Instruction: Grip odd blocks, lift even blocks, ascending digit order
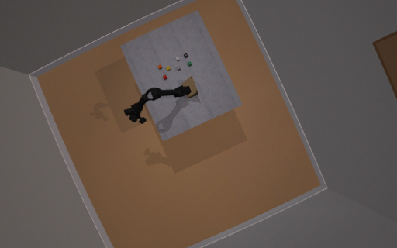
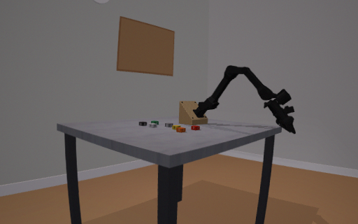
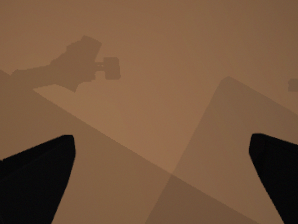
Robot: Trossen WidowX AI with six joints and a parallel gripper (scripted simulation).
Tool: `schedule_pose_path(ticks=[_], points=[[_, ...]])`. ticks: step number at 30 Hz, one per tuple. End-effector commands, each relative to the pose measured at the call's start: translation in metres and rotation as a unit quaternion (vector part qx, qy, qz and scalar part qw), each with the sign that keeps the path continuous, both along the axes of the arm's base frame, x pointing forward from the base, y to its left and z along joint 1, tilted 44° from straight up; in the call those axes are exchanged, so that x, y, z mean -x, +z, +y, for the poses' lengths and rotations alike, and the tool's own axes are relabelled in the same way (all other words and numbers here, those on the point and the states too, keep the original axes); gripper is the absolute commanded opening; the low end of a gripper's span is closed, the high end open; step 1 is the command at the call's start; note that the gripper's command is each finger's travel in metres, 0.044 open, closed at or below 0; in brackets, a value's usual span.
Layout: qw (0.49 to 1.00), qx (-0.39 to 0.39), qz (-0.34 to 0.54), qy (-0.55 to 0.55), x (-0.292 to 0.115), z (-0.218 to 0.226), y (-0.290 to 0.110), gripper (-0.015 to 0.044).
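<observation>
Grey tabletop (image 2: 148,140) with seven small blocks clustered near its middle: red (image 2: 196,128), orange (image 2: 180,129), yellow (image 2: 175,127), grey (image 2: 168,124), white (image 2: 152,125), green (image 2: 154,122) and black (image 2: 142,123). Digits too small to read. Black arm (image 2: 239,78) rising from a wooden wedge mount (image 2: 190,113) at the far side, arching up and out past the right edge of the tabletop. Tool (image 2: 289,127) hanging off that edge, tilted down toward the brown floor (image 2: 225,189), well apart from every block. Spread wide, nothing between the fingers. Only floor and shadows between the two dark fingertips in the wrist view. Red block nearest the tool, black block farthest.
</observation>
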State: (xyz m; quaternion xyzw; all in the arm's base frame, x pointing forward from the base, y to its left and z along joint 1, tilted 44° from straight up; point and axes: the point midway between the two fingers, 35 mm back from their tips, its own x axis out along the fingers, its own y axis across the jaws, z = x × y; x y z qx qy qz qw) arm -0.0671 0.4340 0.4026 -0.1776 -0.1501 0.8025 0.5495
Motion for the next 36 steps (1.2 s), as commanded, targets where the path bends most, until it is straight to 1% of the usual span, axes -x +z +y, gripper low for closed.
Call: schedule_pose_path(ticks=[1,3,4,5,7,9,14,16,18,21,24,28,32,36], points=[[0.994,-0.04,-0.008,-0.098,-0.072,-0.002,0.026,0.04],[0.99,-0.025,-0.023,-0.136,-0.109,-0.001,0.016,0.04],[0.987,-0.013,-0.016,-0.16,-0.127,-0.004,0.012,0.04],[0.987,-0.012,-0.016,-0.161,-0.128,-0.004,0.012,0.04],[0.978,0.013,0.001,-0.21,-0.165,-0.012,0.004,0.04],[0.965,0.036,0.019,-0.26,-0.202,-0.024,-0.004,0.04],[0.925,0.08,0.064,-0.366,-0.276,-0.061,-0.022,0.04],[0.911,0.095,0.079,-0.394,-0.294,-0.073,-0.03,0.04],[0.888,0.122,0.102,-0.431,-0.315,-0.087,-0.048,0.04],[0.837,0.17,0.148,-0.499,-0.352,-0.12,-0.08,0.04],[0.793,0.207,0.189,-0.541,-0.378,-0.147,-0.112,0.04],[0.74,0.257,0.237,-0.575,-0.41,-0.185,-0.155,0.04],[0.708,0.313,0.244,-0.584,-0.439,-0.227,-0.195,0.04],[0.678,0.362,0.262,-0.584,-0.46,-0.273,-0.234,0.04]])
